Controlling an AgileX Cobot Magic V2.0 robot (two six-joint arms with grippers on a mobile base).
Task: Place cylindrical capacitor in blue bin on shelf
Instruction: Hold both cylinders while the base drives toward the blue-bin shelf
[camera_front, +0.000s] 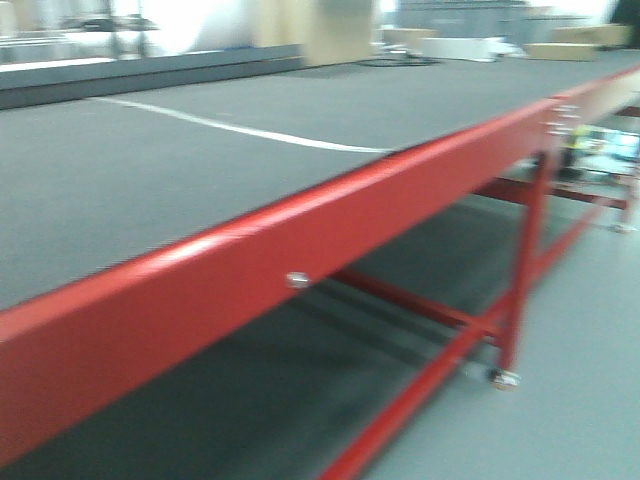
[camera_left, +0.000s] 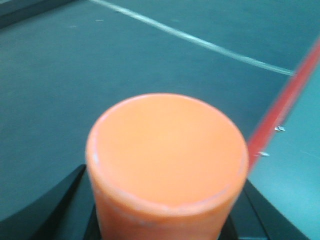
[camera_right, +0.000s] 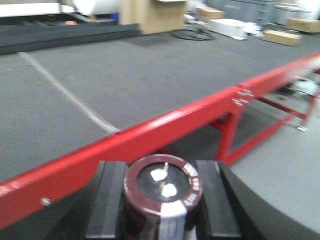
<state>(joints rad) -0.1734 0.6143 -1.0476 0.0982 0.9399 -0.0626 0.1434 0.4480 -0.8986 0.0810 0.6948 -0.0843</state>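
**A:** Cylindrical capacitor (camera_right: 162, 192), the dark maroon one with a grey stripe and two metal terminals on its top face: where is it?

**B:** In my right gripper (camera_right: 162, 202). My two black fingers (camera_right: 107, 200) are closed against its sides. The cylindrical capacitor stands upright between them, terminals up, in front of the red rail.

**A:** And your left?

**B:** My left gripper (camera_left: 165, 222) is clamped on a smooth orange plastic cylinder (camera_left: 167, 160). Its flat end fills most of the left wrist view, and only the black edges of my fingers show on either side at the bottom.

**A:** What lies around you?

**B:** A long table with a dark grey felt-like top (camera_front: 200, 160) and a red-painted steel frame (camera_front: 250, 290). A thin white line (camera_front: 240, 130) runs slantwise across the top. Red legs and cross-braces stand on a pale grey floor below it. Cardboard boxes (camera_right: 282, 37) sit on the tabletop towards its far end, but the pictures are too blurred to tell more about them.
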